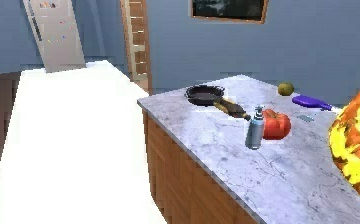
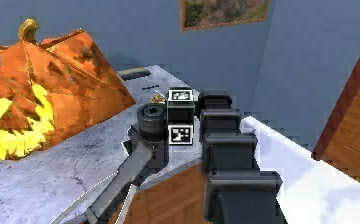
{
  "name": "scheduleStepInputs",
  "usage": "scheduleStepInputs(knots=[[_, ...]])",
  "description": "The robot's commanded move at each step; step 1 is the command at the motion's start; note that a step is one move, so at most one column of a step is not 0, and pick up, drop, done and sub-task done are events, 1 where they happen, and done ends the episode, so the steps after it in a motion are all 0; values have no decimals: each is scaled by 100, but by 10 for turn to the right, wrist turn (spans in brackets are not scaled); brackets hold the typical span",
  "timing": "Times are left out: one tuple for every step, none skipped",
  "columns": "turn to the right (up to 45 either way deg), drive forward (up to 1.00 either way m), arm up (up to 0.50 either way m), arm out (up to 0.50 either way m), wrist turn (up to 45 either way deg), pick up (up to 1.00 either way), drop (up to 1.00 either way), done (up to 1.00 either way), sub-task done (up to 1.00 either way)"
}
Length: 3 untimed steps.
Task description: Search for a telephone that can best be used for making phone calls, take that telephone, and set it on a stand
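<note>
My arm (image 2: 228, 165) rises from the bottom of the arm side view, with two white marker squares (image 2: 180, 115) at its far end. Left of them sits the gripper's dark body, and the gripper (image 2: 108, 197) slants its fingers down-left over the marble counter (image 2: 78, 165). The far end runs toward the picture's bottom edge, so I cannot tell whether it holds anything. A dark flat thing (image 2: 136, 72) lies at the counter's far edge. In the forward view a purple thing (image 1: 310, 101) and a small flat grey thing (image 1: 306, 118) lie on the marble counter (image 1: 238, 165).
On the counter stand a black frying pan (image 1: 206, 95), a silver bottle (image 1: 255, 129), a red round thing (image 1: 277, 124) and a small yellow-green ball (image 1: 285, 89). A big orange patterned object (image 2: 43, 85) covers the counter's end. A white surface (image 1: 63, 140) runs along the forward view's left.
</note>
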Motion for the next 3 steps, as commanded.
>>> scheduleStepInputs(knots=[[0, 0, 0, 0, 450, 0, 0, 0, 0], [0, 0, 0, 0, 450, 0, 0, 0, 0], [0, 0, 0, 0, 180, 0, 0, 0, 0]])
